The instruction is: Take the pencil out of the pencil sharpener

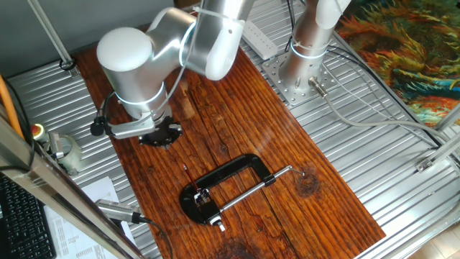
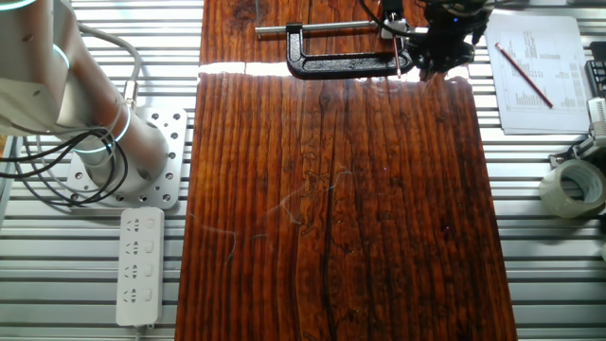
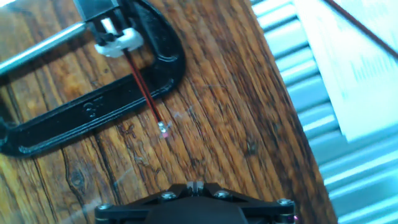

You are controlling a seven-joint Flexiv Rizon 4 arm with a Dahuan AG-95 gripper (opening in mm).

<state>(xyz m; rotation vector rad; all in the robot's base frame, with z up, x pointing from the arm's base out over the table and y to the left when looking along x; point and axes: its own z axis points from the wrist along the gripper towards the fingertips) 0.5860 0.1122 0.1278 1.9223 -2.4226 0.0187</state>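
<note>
The pencil (image 3: 144, 92) is a thin dark-red stick. Its far end sits in the small pale pencil sharpener (image 3: 116, 41), which is held between the jaws of a black C-clamp (image 3: 93, 109). The pencil's free tip sticks out in the air above the wooden board, beyond the clamp's frame. My gripper (image 3: 195, 185) is at the bottom edge of the hand view, its fingertips together and empty, a short way from the pencil's tip. In one fixed view the gripper (image 1: 159, 135) hangs above the board to the upper left of the clamp (image 1: 231, 176). In the other fixed view the gripper (image 2: 438, 57) is just right of the clamp (image 2: 341, 64).
The wooden board (image 2: 331, 208) lies on a ribbed metal table. A paper sheet (image 2: 535, 66) with a long red stick on it lies right of the clamp. A tape roll (image 2: 573, 185) and a power strip (image 2: 140, 265) lie off the board. The arm's base (image 1: 302, 72) stands behind.
</note>
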